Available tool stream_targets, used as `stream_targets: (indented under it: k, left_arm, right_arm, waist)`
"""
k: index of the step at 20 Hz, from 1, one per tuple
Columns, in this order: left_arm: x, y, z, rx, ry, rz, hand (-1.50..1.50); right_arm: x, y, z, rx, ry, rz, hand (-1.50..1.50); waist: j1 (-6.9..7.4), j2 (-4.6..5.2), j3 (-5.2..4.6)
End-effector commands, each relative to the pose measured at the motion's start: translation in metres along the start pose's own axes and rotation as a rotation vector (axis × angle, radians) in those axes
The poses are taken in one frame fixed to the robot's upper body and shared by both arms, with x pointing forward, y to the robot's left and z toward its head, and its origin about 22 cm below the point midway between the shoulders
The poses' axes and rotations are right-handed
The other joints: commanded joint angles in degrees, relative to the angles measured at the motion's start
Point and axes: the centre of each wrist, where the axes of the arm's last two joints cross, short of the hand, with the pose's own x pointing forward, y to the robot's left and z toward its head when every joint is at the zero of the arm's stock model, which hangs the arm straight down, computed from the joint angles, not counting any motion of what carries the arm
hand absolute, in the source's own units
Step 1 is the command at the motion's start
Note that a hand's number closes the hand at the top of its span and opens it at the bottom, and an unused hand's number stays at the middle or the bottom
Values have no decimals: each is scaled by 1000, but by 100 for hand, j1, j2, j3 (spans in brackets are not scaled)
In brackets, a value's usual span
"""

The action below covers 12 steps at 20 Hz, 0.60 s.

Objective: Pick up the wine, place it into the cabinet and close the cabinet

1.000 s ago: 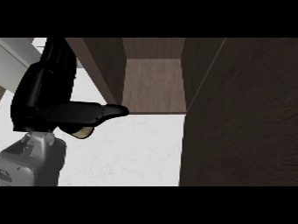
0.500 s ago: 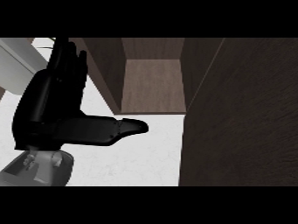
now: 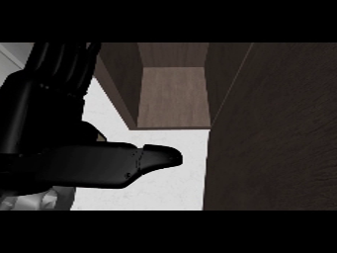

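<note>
Left robot hand (image 3: pixel 51 133), fingers straight and thumb spread, has risen closer toward the open dark-wood cabinet (image 3: pixel 172 96); wine barely visible behind the hand, right hand unseen.

**Cabinet mouth open, left hand blocked the near-left approach**

Cabinet (image 3: pixel 172 96) interior stood open and bare. Its open door (image 3: pixel 280 133) walled off everything right of the opening. The left hand (image 3: pixel 51 143) loomed large just left of the cabinet; white counter (image 3: pixel 175 185) below the opening was free.
</note>
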Motion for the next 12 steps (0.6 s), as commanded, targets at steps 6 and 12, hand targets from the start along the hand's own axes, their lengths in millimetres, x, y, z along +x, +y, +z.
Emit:
stream_targets:
  k: [6,12]
  left_arm:
    - [8,1,16,50,6,-29,-150]
    - [20,32,12,104,16,-59,-150]
  right_arm:
    - [49,7,25,7,-89,0,-150]
    - [48,6,23,20,-72,2,-150]
  waist:
    - [25,8,3]
    - [27,10,4]
